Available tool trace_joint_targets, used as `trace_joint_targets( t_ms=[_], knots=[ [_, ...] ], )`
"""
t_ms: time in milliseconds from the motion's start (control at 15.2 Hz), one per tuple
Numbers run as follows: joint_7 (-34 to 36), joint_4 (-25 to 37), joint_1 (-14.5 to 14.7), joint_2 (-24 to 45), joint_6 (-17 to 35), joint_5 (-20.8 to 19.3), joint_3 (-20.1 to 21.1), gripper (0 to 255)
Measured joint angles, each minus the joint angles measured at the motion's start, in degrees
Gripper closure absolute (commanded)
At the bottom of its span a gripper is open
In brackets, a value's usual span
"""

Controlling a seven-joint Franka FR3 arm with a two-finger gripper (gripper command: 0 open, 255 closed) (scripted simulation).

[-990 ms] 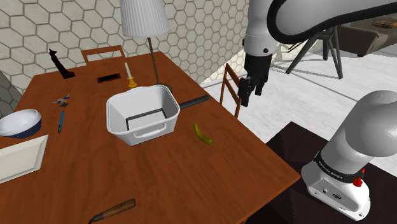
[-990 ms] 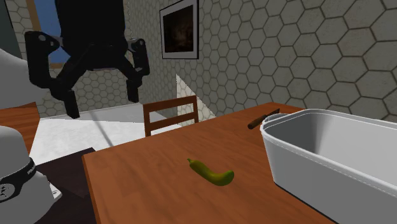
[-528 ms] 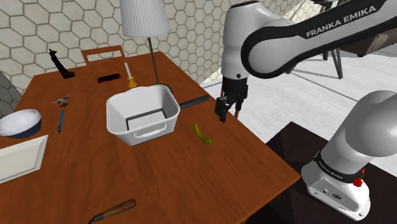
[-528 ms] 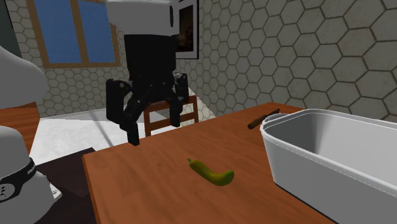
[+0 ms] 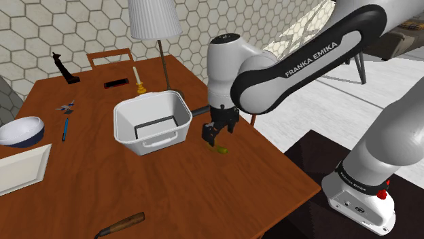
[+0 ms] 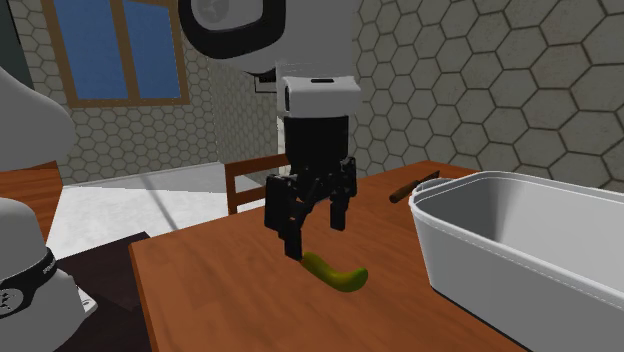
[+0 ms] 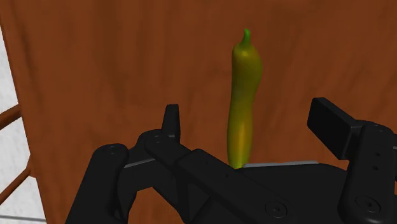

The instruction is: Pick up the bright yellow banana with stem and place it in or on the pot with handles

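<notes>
Swung the gripper in and down, from out past the table edge at 2 o'clock of the banana in the shoulder view, to low over the banana itself, straddling it.

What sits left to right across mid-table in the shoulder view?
bowl → pen → pot → banana → arm base. The end effector overlaps the banana, so it is left out.
</notes>
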Motion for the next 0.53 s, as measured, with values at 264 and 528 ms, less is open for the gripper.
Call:
trace_joint_targets(
  t_ms=[264,528],
  knots=[
    [4.90,0.98,-0.88,5.40,3.78,-5.23,1.51,0],
    [7.27,0.36,-1.20,8.62,6.81,-8.54,1.62,0]
  ],
)
